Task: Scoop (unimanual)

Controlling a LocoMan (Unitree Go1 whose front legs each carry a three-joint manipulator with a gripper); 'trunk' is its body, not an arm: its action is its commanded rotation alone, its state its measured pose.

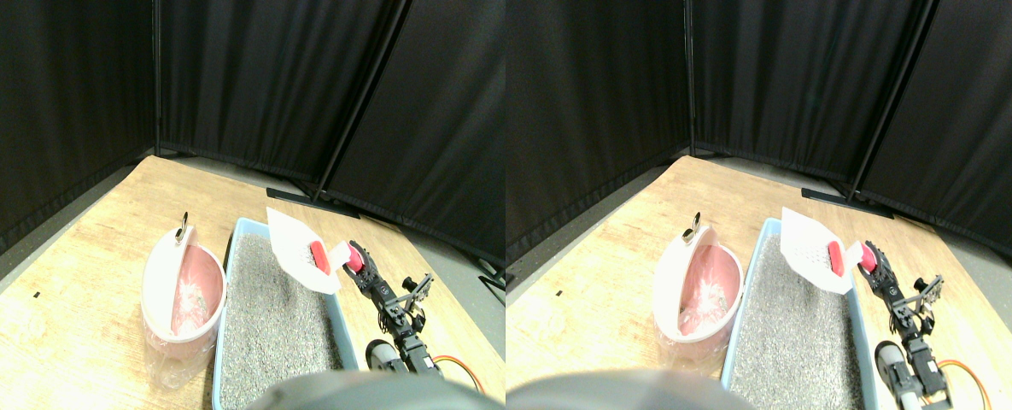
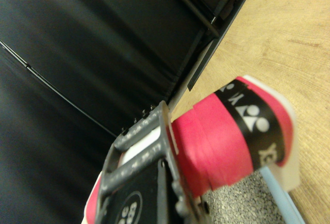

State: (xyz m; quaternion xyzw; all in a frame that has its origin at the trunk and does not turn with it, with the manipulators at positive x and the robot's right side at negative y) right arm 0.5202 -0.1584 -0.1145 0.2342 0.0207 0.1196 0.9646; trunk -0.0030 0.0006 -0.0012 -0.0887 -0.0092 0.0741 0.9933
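My right gripper (image 1: 354, 259) pinches the thick red-wrapped handle (image 1: 353, 254) of the white perforated plastic scoop (image 1: 296, 246); in the wrist view the dark jaw frame (image 2: 142, 157) presses against that red wrap (image 2: 216, 141). I hold the scoop raised and tilted above the far right part of the pale blue litter tray (image 1: 234, 239), which is filled with grey granular litter (image 1: 271, 329). Just left of the tray, touching it, stands the pink bin with a clear plastic liner (image 1: 183, 299). Everything rests on the light wooden floor (image 1: 87, 256), black curtains (image 1: 258, 77) behind.
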